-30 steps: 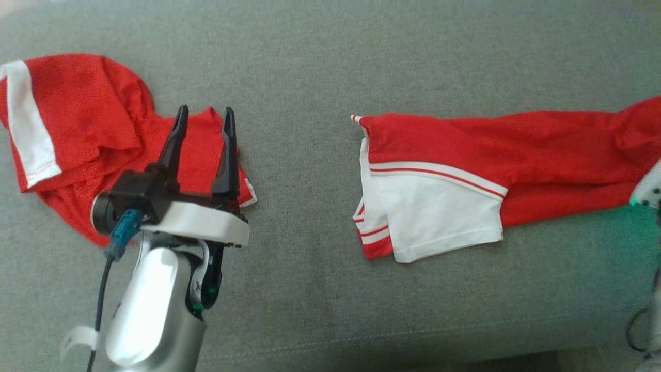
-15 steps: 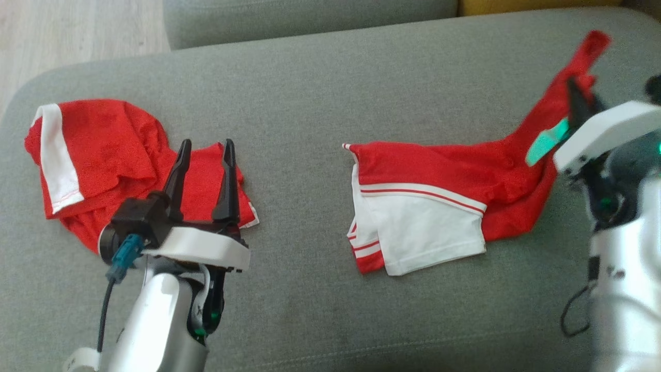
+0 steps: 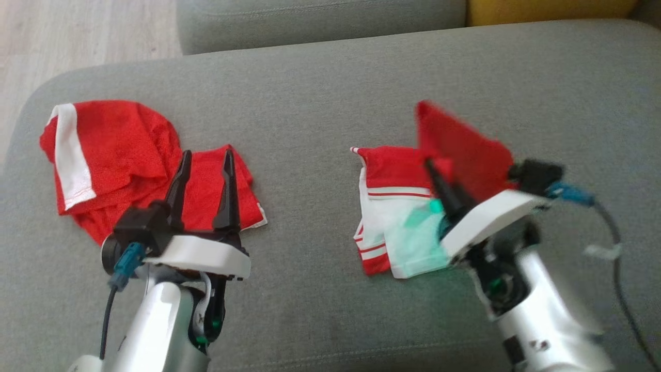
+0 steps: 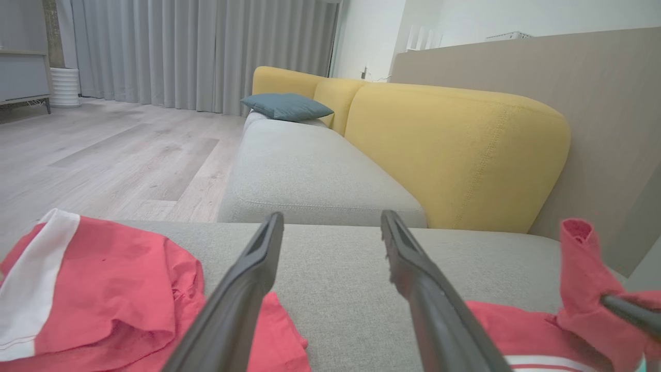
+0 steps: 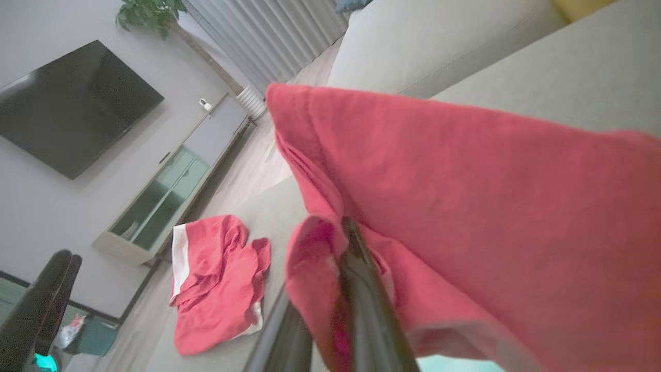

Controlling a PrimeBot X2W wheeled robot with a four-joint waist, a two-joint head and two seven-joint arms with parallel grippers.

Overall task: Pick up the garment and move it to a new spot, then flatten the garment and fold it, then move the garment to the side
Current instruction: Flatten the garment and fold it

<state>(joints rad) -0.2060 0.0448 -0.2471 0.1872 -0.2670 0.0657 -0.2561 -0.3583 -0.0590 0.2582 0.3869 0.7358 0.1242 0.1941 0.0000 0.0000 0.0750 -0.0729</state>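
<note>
The garment (image 3: 395,206), red with white panels and red stripes, lies right of centre on the grey sofa seat (image 3: 320,113). My right gripper (image 3: 428,166) is shut on its red end (image 3: 465,147) and holds that flap raised over the white part. In the right wrist view the red cloth (image 5: 490,206) drapes around the closed right gripper (image 5: 351,232). My left gripper (image 3: 206,155) is open, with nothing between its fingers, just above a second, crumpled red garment (image 3: 113,150). The left wrist view shows the spread left gripper (image 4: 331,219) and the lifted flap (image 4: 583,268) at the right.
The seat's rounded left edge (image 3: 20,134) drops to a pale wood floor (image 3: 77,31). Behind are another grey cushion (image 4: 310,170) and a yellow backrest (image 4: 454,155). A TV (image 5: 72,108) and low cabinet (image 5: 170,191) stand across the room.
The head camera has shifted. My right gripper has carried the garment's red end from the far right up and leftward over its white part. The left gripper has stayed open above the other garment.
</note>
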